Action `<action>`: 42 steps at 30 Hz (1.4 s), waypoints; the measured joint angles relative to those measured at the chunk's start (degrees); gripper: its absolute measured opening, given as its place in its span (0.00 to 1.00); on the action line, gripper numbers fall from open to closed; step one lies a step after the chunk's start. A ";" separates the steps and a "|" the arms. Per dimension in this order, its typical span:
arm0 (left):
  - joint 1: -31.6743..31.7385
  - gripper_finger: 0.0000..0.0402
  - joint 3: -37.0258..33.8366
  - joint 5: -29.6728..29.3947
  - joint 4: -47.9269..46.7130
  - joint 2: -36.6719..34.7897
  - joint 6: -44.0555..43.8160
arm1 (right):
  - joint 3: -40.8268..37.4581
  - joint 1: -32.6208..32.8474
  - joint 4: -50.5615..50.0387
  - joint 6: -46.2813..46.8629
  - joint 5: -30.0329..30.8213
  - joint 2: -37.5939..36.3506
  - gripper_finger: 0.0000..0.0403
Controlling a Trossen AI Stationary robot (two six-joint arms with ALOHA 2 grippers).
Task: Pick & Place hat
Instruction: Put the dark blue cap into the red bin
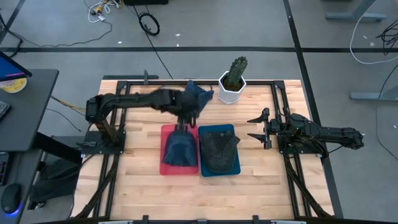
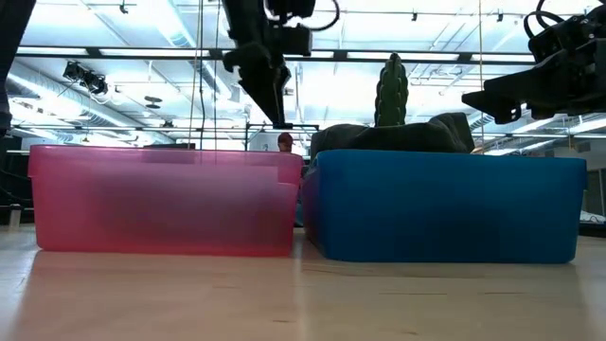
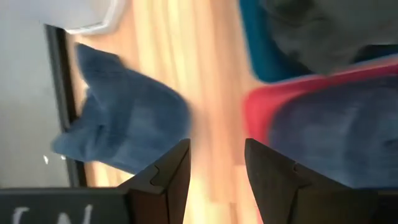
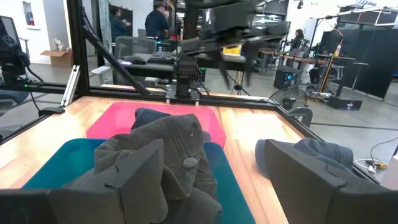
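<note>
Fingers (image 3: 171, 177) of the left gripper (image 1: 188, 117) hang open and empty above the red bin (image 1: 165, 168), near a blue hat (image 1: 200, 94); right gripper (image 1: 258, 127) fingers open above the tabletop (image 1: 143, 199).

Even, bright overhead light on the table (image 1: 261, 180), shadows faint. Ceiling lights (image 2: 445, 38) glare behind the bins in the low view. Left wrist view smeared; the left arm (image 1: 134, 99) blurs from above.

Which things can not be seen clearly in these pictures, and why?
- Blue hat in the red bin: low view, hidden behind the bin's wall.
- Loose blue hat: high view, partly covered by the left gripper.
- Left gripper: high view, blurred.
- Cactus pot: low view, hidden behind the blue bin.
</note>
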 joint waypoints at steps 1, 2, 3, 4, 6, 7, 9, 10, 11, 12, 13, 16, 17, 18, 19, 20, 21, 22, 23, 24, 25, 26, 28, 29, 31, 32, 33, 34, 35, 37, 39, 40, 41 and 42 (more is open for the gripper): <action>1.49 0.38 0.00 0.43 0.76 0.00 1.49 | 0.00 -0.02 0.00 0.00 -0.02 0.00 0.70; 2.88 0.38 0.00 0.61 1.41 0.00 2.72 | 0.00 0.00 0.00 0.00 -0.01 0.01 0.70; 4.19 0.38 0.00 0.62 1.83 0.00 3.95 | 0.00 0.00 0.00 0.00 0.00 0.02 0.70; 5.44 0.38 0.00 0.74 2.03 0.00 5.21 | 0.00 0.00 0.00 0.00 -0.02 0.00 0.70; 7.86 0.39 0.00 2.27 2.58 0.00 7.73 | 0.00 -0.01 -0.01 0.00 -0.01 0.01 0.70; 9.06 0.39 0.00 3.60 3.04 0.00 8.46 | 0.00 -0.01 -0.01 -0.01 -0.02 0.01 0.70; 11.25 0.39 0.01 6.83 4.39 0.12 9.91 | 0.00 -0.01 0.00 0.00 0.00 0.00 0.70; 12.15 0.39 0.02 7.83 5.33 0.29 10.64 | 0.00 0.00 0.00 0.00 -0.02 0.00 0.70; 13.14 0.39 0.02 8.71 6.00 0.41 11.50 | 0.00 -0.02 0.00 -0.02 -0.02 0.00 0.70; 14.02 0.39 0.02 9.49 6.12 0.46 12.96 | 0.00 -0.01 -0.01 -0.01 -0.01 0.01 0.70; 14.87 0.39 0.02 10.29 6.67 0.49 14.64 | 0.00 -0.01 0.00 -0.01 -0.01 0.00 0.70; 17.13 0.39 0.07 12.55 9.41 1.71 18.65 | 0.00 -0.02 -0.01 0.00 0.00 0.00 0.70; 17.75 0.39 0.00 13.24 9.01 2.30 19.73 | 0.00 0.00 0.00 0.00 0.00 0.00 0.70; 18.16 0.39 0.01 13.72 9.64 2.98 20.68 | 0.00 0.00 -0.02 -0.02 0.00 0.02 0.70; 18.67 0.39 0.03 14.14 10.16 3.69 21.45 | 0.00 0.00 0.00 -0.02 -0.06 0.00 0.70; 19.15 0.39 0.04 14.41 9.69 4.61 21.72 | 0.00 0.00 -0.02 -0.02 -0.04 0.02 0.70; 19.49 0.39 0.04 14.88 9.49 5.60 21.90 | 0.00 0.00 -0.02 -0.01 0.07 0.02 0.70; 19.90 0.39 0.04 15.50 9.64 6.79 22.58 | 0.00 0.00 -0.02 -0.02 0.01 0.02 0.70; 20.25 0.39 0.04 15.78 9.69 8.14 23.51 | 0.00 0.00 -0.02 -0.02 -0.01 0.02 0.70; 20.62 0.39 0.03 15.84 9.75 9.22 24.54 | 0.00 0.00 -0.02 -0.01 0.03 0.02 0.70; 20.98 0.38 -0.02 15.87 10.04 10.27 25.55 | 0.00 0.00 -0.02 -0.02 0.02 0.02 0.70; 21.21 0.38 -0.02 16.06 11.03 11.38 26.23 | 0.00 0.00 -0.02 -0.02 0.02 0.02 0.70; 21.88 0.37 0.00 16.69 13.67 13.31 27.43 | 0.00 0.00 -0.02 0.00 0.00 0.02 0.70; 22.22 0.37 0.00 16.65 14.74 14.21 27.82 | 0.00 0.00 -0.02 -0.02 0.07 0.02 0.70; 23.01 0.37 0.00 16.64 17.44 15.72 27.88 | 0.00 0.00 -0.02 -0.02 -0.01 0.02 0.70; 23.40 0.37 0.00 16.65 18.16 16.23 27.87 | 0.00 -0.01 -0.02 0.00 0.03 0.02 0.70; 23.82 0.37 0.00 16.63 18.39 16.50 27.90 | 0.00 0.00 -0.02 -0.01 0.03 0.02 0.70; 24.16 0.37 0.00 16.61 18.35 16.75 28.00 | 0.00 0.00 -0.02 -0.02 0.00 0.02 0.70; 24.47 0.37 0.01 16.62 18.52 17.01 28.07 | 0.00 0.00 -0.02 -0.02 0.00 0.02 0.70; 25.08 0.37 0.04 16.69 18.45 17.36 28.02 | 0.00 0.00 -0.02 -0.02 0.00 0.02 0.70; 25.46 0.36 0.08 16.81 18.31 17.60 27.93 | 0.00 0.00 -0.02 -0.02 0.00 0.02 0.70; 25.53 0.36 0.09 16.88 18.37 17.82 27.91 | 0.00 0.00 -0.02 -0.01 0.00 0.02 0.70; 25.53 0.35 0.09 16.87 18.19 17.95 27.86 | 0.00 0.00 -0.02 -0.02 0.00 0.02 0.70; 25.53 0.34 0.09 16.86 17.93 18.09 28.08 | 0.00 0.00 -0.02 -0.02 0.00 0.02 0.70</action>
